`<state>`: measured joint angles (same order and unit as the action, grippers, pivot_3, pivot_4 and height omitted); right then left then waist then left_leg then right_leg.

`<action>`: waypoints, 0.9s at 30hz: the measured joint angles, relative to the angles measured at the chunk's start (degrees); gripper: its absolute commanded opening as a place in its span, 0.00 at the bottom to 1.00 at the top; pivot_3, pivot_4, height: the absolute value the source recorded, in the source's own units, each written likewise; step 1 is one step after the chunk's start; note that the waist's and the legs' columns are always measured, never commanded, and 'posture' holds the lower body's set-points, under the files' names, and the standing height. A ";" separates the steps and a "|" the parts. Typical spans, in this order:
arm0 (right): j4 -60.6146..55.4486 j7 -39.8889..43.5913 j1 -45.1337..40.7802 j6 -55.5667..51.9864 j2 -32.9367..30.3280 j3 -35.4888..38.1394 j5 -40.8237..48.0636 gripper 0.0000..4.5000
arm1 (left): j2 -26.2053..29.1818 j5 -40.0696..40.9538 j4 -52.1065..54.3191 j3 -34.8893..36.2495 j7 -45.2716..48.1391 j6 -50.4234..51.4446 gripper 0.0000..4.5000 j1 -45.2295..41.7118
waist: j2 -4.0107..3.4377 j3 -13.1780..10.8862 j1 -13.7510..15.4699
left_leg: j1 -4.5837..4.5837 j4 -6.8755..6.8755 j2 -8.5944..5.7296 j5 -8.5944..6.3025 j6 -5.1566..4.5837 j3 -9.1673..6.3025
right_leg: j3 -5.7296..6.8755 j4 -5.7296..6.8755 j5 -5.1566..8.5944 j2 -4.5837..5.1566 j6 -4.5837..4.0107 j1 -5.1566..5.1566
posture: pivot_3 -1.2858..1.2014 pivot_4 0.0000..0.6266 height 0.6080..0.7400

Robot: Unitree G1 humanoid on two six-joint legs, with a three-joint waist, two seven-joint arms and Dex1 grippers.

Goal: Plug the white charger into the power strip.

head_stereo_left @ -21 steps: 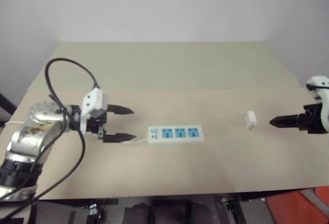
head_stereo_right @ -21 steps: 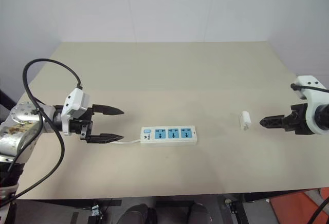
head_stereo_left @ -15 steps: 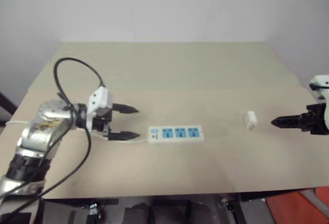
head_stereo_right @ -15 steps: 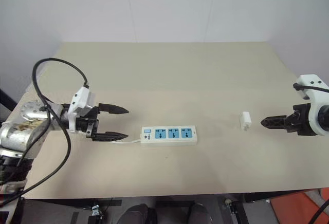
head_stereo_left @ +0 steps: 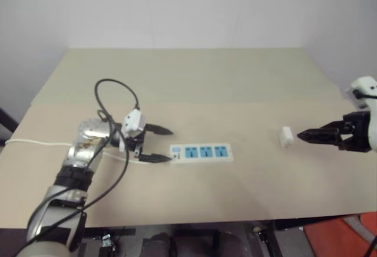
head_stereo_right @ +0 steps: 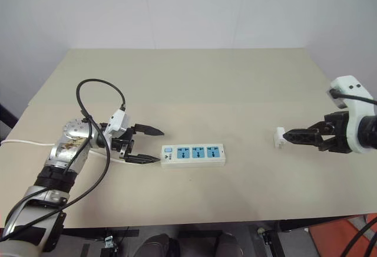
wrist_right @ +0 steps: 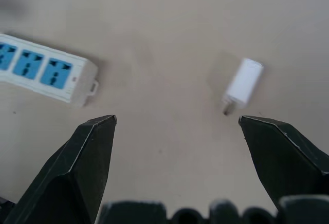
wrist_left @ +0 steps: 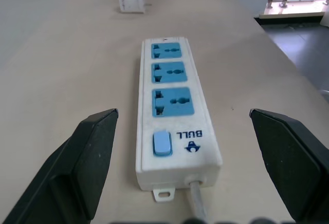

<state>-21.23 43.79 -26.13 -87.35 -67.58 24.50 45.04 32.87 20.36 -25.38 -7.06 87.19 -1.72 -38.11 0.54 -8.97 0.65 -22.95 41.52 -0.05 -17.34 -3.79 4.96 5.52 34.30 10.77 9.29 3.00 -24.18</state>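
Table (head_stereo_right: 235, 80): both pincers closed in on power strip (head_stereo_right: 194, 155), white charger (head_stereo_right: 280, 137)

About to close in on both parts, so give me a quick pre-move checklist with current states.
1. Left gripper open, fingers spread at the switch end of the power strip: ok.
2. Right gripper open, pointing at the white charger: ok.
3. Charger free on the table, not yet gripped: ok.
4. All three blue sockets unoccupied: ok.
5. Charger prongs visible and unobstructed in the right wrist view: ok.
6. Right fingertips touching the charger or just short of it: cannot tell.
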 measured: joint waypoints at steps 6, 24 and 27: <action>-6.51 5.52 3.93 8.87 5.18 3.53 5.12 1.00 | -1.88 -0.87 -1.70 -0.06 -0.02 -3.41 0.99 0.47 | 0.01 0.00 0.08 | -0.05 0.33 -0.03 -0.11 -0.19 -0.04 | -0.03 0.45 -0.05 0.10 0.09 0.05 | 0.52 0.24 1.00; -2.41 22.03 9.96 29.36 0.64 3.47 4.54 1.00 | -8.28 -6.70 -15.74 -0.19 -2.84 -14.67 0.99 1.23 | 0.03 -0.01 -0.06 | -0.05 0.35 -0.02 -0.16 -0.27 -0.03 | -0.04 0.47 -0.06 0.14 0.09 0.02 | 0.52 0.24 1.00; -1.61 22.19 9.93 30.00 0.12 3.24 4.50 1.00 | -8.68 -6.89 -17.52 -0.16 -2.87 -16.40 0.99 0.63 | 0.03 -0.01 0.00 | -0.03 0.35 -0.01 -0.16 -0.27 -0.04 | -0.04 0.48 -0.06 0.16 0.09 0.03 | 0.52 0.24 1.00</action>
<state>-22.84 65.97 -16.20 -57.35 -67.46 27.74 49.54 24.18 13.47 -42.90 -7.21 84.32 -18.12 -37.49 0.57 -8.99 0.65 -22.97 41.87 -0.06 -17.50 -4.06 4.92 5.48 34.79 10.71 9.45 3.08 -24.16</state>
